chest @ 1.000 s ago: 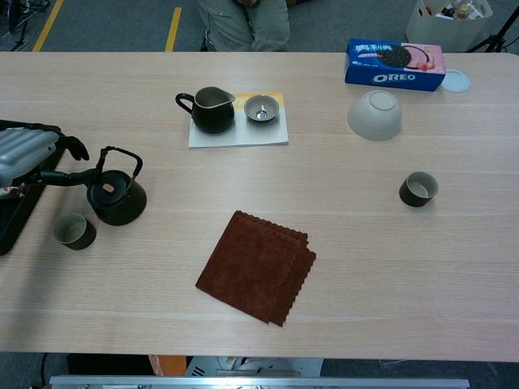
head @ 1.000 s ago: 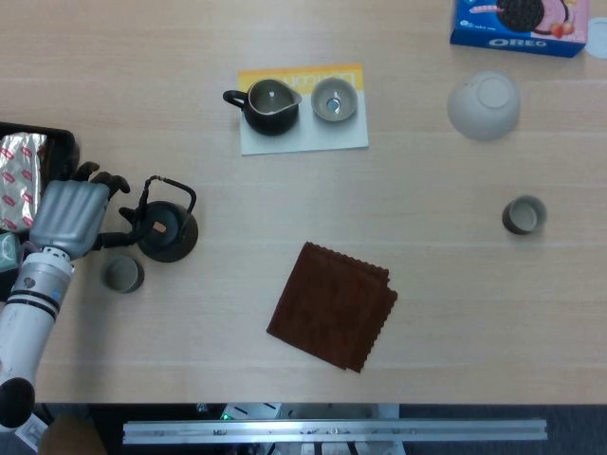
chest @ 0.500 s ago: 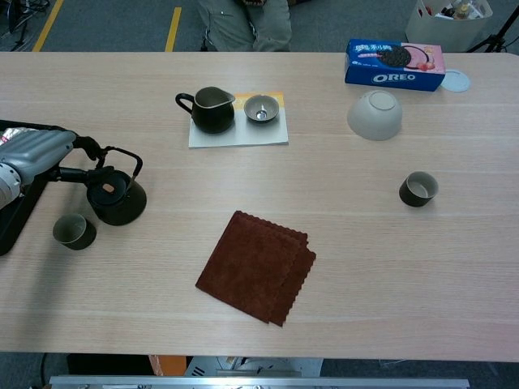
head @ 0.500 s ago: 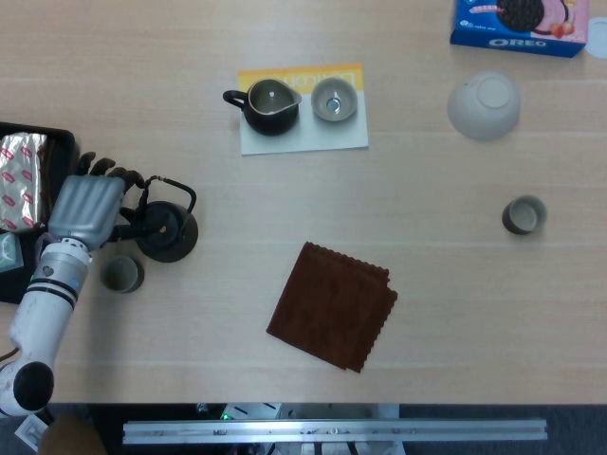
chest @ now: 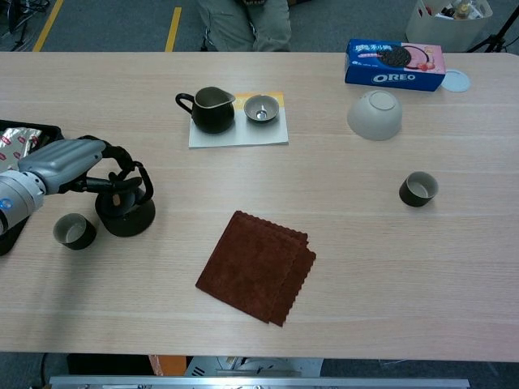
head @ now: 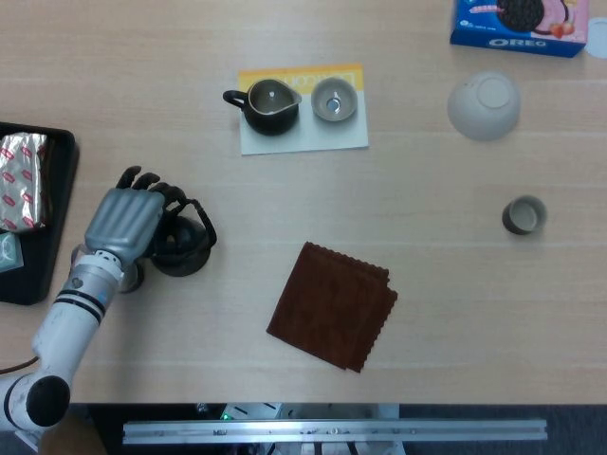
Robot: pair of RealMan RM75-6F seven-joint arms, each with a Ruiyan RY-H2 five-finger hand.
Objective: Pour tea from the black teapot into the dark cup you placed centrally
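A long table (chest: 389,292) of pale wood grain fills both views, evenly lit and without hard shadows. Beyond its far edge lies a grey floor (chest: 122,24) marked with yellow lines (chest: 173,28), where a seated person (chest: 243,20) shows (only the lap and legs are in frame). A metal rail (head: 332,431) runs below the near edge.

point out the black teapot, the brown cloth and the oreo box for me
black teapot (chest: 130,219), chest view, on its round body below the handle
brown cloth (chest: 255,266), chest view, on the middle of the folded fabric
oreo box (chest: 394,65), chest view, on the blue top face of the box
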